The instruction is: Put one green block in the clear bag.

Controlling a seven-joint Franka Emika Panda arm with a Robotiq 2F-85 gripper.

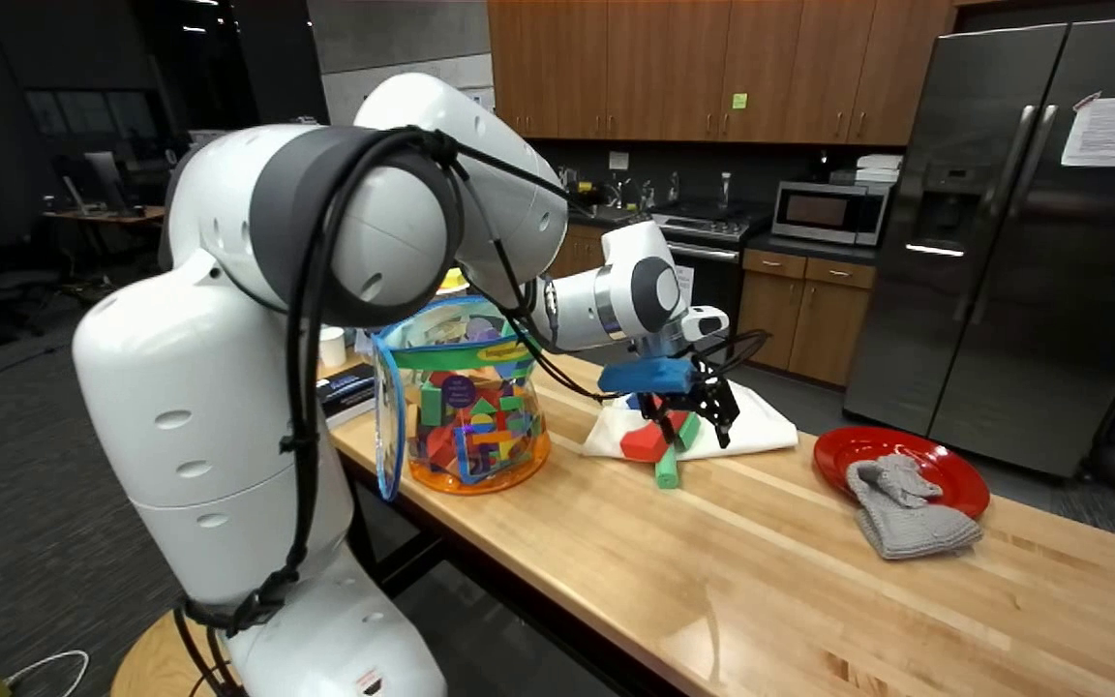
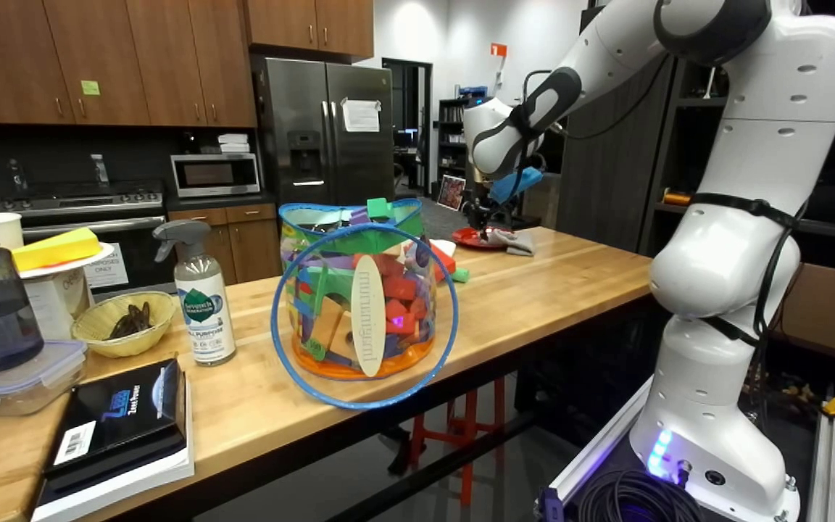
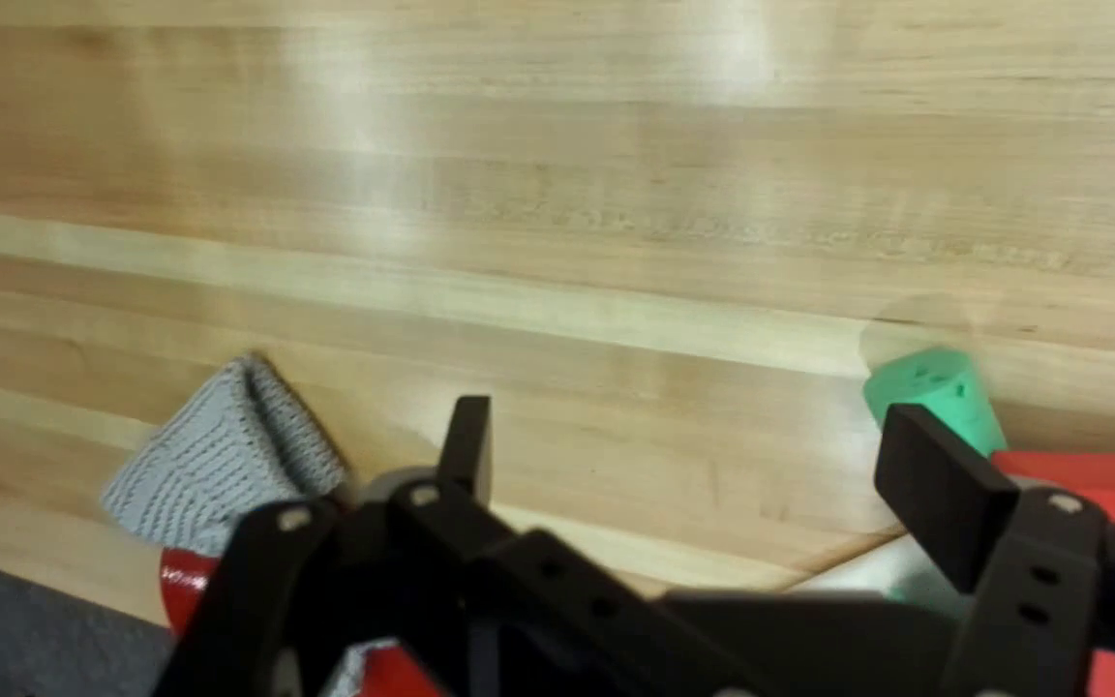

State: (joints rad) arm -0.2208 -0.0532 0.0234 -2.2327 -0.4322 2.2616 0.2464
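A green block [image 1: 667, 469], cylinder-like, lies on the wooden table at the edge of a white cloth, against a red block [image 1: 645, 443]. Its end shows in the wrist view [image 3: 935, 387], partly behind the right-hand finger. A second green block [image 1: 689, 431] lies on the cloth, partly hidden by the gripper. My gripper [image 1: 697, 438] is open and empty above these blocks; its fingers stand wide apart in the wrist view [image 3: 688, 416]. The clear bag [image 1: 451, 358] stands upright, full of coloured blocks, its round blue-rimmed lid hanging open. A green block [image 2: 379, 209] shows at its top rim.
A red plate [image 1: 954, 474] with a grey cloth [image 1: 916, 530] lies farther along the table. The white cloth [image 1: 761, 421] is under the blocks. A spray bottle [image 2: 204, 312], a basket [image 2: 91, 337] and a black box [image 2: 117, 420] stand beyond the bag.
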